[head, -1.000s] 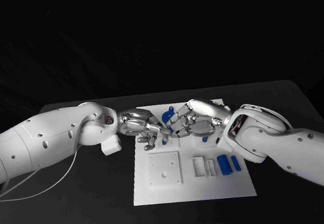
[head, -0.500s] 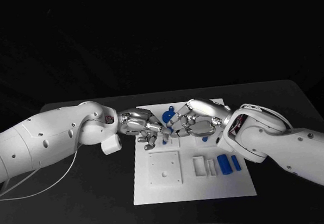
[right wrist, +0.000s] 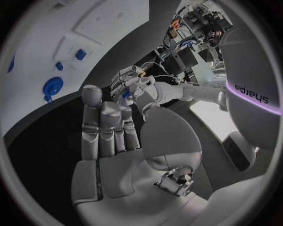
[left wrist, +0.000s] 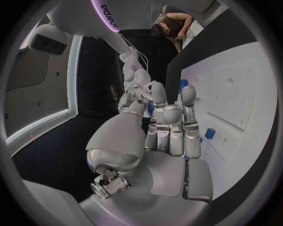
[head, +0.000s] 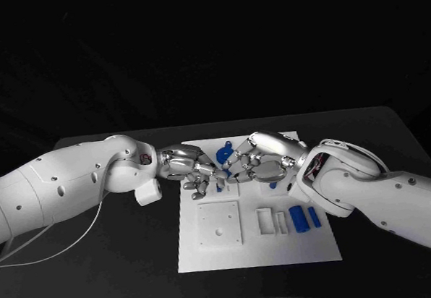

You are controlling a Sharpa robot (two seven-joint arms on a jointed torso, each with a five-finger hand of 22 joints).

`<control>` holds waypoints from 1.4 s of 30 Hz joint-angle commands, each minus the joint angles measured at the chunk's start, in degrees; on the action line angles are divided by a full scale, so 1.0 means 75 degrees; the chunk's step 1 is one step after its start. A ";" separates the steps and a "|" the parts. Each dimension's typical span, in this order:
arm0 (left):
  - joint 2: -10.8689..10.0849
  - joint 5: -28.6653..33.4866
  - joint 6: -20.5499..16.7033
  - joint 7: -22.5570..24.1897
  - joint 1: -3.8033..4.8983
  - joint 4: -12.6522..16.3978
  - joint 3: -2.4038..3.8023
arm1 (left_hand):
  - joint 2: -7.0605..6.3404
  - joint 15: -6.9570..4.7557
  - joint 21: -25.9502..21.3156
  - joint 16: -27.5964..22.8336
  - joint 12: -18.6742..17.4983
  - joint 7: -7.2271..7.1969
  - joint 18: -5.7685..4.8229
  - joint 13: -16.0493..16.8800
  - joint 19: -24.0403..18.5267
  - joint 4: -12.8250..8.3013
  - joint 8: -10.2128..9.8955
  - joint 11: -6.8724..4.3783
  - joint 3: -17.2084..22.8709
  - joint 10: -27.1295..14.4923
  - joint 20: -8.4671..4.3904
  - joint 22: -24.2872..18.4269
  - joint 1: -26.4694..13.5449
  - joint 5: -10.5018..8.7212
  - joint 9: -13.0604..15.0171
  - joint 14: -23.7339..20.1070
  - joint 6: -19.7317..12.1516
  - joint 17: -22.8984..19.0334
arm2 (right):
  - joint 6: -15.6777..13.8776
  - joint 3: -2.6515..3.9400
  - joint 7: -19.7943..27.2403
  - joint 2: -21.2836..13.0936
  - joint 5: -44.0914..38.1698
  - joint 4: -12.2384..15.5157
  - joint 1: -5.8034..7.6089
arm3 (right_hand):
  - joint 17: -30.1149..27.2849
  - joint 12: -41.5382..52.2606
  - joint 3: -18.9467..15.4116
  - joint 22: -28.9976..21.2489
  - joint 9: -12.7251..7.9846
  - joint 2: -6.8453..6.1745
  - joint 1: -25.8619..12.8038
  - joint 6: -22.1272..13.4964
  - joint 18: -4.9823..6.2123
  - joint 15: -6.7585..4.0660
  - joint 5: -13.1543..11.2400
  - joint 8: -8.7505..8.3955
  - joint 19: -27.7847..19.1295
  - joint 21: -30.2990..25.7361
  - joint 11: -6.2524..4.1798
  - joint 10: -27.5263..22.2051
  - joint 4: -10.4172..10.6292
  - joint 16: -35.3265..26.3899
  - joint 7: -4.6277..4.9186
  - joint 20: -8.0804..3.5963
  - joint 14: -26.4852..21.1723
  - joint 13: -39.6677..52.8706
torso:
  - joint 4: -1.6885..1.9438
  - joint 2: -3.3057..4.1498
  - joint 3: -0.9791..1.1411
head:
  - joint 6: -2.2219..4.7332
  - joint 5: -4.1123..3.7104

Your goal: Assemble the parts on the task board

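Over the far half of the task board [head: 217, 254], a small blue part [head: 218, 178] is seen between the fingertips of the left hand [head: 184, 168] and right hand [head: 261, 160]; which hand holds it cannot be told. Two blue parts [head: 306, 218] lie at the near right. No displacement is noted against the earlier frames.

Both arms are clad in smooth white shells dotted with small dark screw holes. A thin pale cable [head: 73, 234] loops below the left arm. The left hand [head: 184, 168] and right hand [head: 262, 159] are silver, with segmented metallic fingers. Behind the fingers, the robot's body carries a purple band beside dark lettering, "sharpa" seen upside down.
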 commanded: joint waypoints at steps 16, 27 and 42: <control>-0.0008 0.0174 -0.0630 -0.0331 0.0011 0.0005 0.0008 | -0.0626 0.0084 -0.0351 -0.0089 -0.0023 0.0150 -0.0005 0.0001 0.0112 0.1085 0.0037 0.0059 -0.1483 -0.0136 0.0105 0.0101 -0.0471 -0.2787 -0.1456 -0.0023 0.0031 -0.0082 | -0.0173 -0.0007 -0.0223 -0.0011 -0.0013 -0.0007 -0.0009 | 0.0006 0.0030 0.0052 0.0403 0.0033 -0.0066 -0.0058 0.0066 -0.0088 -0.0072 0.0093 0.0020 0.0255 0.0068 -0.0064 0.0061 0.0040 -0.0040 -0.0021 -0.0059 0.0021 0.0031 | -0.0006 0.0000 0.0004 | -0.0013 -0.0003; -0.0077 0.0237 -0.1197 -0.0379 0.0011 0.0071 0.0006 | -0.0942 0.0180 -0.0506 -0.0116 -0.0045 0.0310 0.0070 -0.0088 0.0150 0.1651 0.0046 0.0172 -0.1137 -0.0355 0.0197 0.0117 -0.0833 -0.3092 -0.2225 -0.0090 -0.0381 -0.0125 | -0.0165 -0.0007 -0.0799 -0.0038 0.0005 -0.0040 -0.0008 | -0.0023 -0.0049 0.0070 0.0369 0.0031 -0.0089 -0.0095 0.0031 -0.0087 -0.0073 -0.0068 0.0020 0.0259 -0.0051 -0.0066 0.0031 0.0147 -0.0113 -0.0028 -0.0062 0.0017 -0.0015 | -0.0002 0.0000 -0.0004 | 0.0018 -0.0018; -0.0153 -0.0116 -0.2628 -0.0199 0.0006 0.0313 -0.0005 | -0.0744 0.0104 -0.0308 0.0284 0.1152 0.0174 -0.0028 0.0425 0.0037 0.1213 0.3904 0.0060 -0.1405 -0.1082 0.0120 0.0150 -0.0518 -0.0634 -0.1275 -0.0202 -0.2566 0.0060 | -0.0449 -0.0007 -0.1545 -0.0039 0.0664 -0.0068 -0.0008 | 0.0012 -0.0083 0.0271 0.0363 0.0037 -0.0269 -0.0111 0.0022 -0.0086 -0.0079 0.0022 0.0020 0.0305 -0.0154 -0.0073 0.0043 0.0356 -0.0165 -0.0029 -0.0068 0.0037 -0.0025 | -0.0002 0.0001 0.0001 | 0.0054 0.0006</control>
